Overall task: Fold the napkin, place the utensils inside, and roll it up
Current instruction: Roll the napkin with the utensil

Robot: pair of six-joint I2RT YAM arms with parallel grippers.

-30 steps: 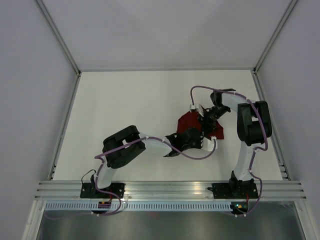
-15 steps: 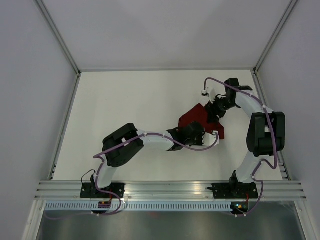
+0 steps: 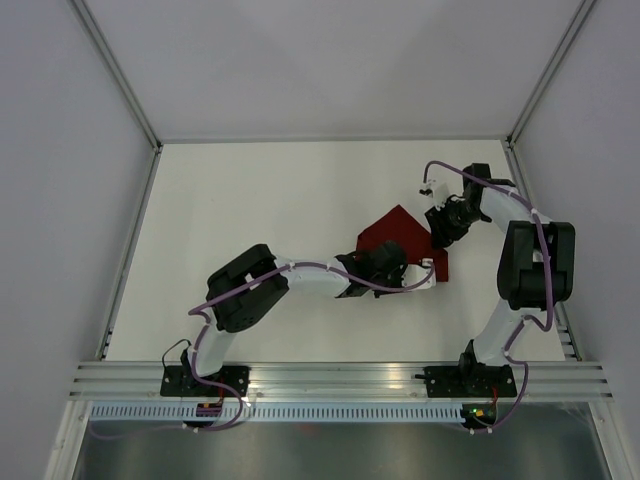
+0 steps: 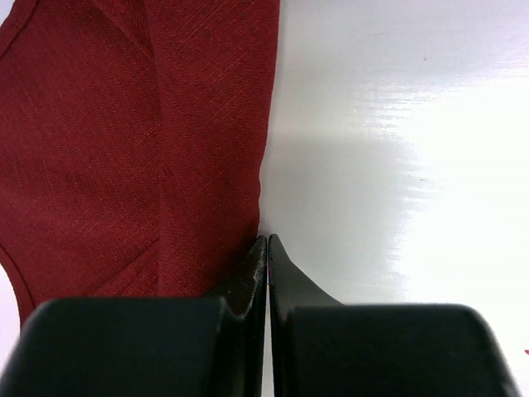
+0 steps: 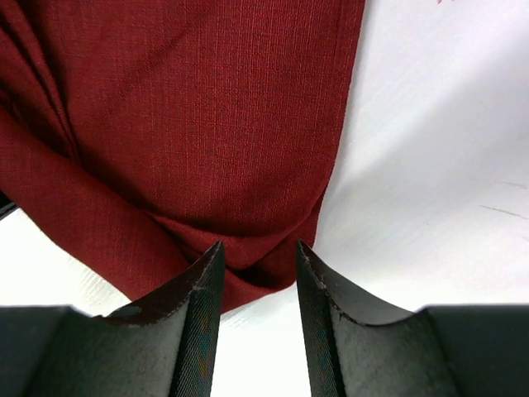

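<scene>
The dark red napkin [image 3: 398, 228] lies crumpled and partly folded on the white table, right of centre. My left gripper [image 3: 400, 270] is down at its near edge. In the left wrist view the gripper [image 4: 266, 238] is shut, its tips at the napkin's [image 4: 124, 149] straight edge, with no cloth visible between the jaws. My right gripper [image 3: 440, 228] is at the napkin's right side. In the right wrist view it [image 5: 258, 244] is open, just above a folded corner of the napkin [image 5: 207, 107], with nothing between its fingers. The utensils are out of view.
The white table [image 3: 250, 200] is bounded by grey walls with metal frame posts at the back corners. An aluminium rail [image 3: 340, 375] carrying both arm bases runs along the near edge. The left arm's purple cable [image 3: 400, 290] loops beside the napkin.
My right gripper has let go of the napkin, opened and drawn back to the right. The cloth now lies spread further toward the back. My left gripper stayed shut and barely moved.
</scene>
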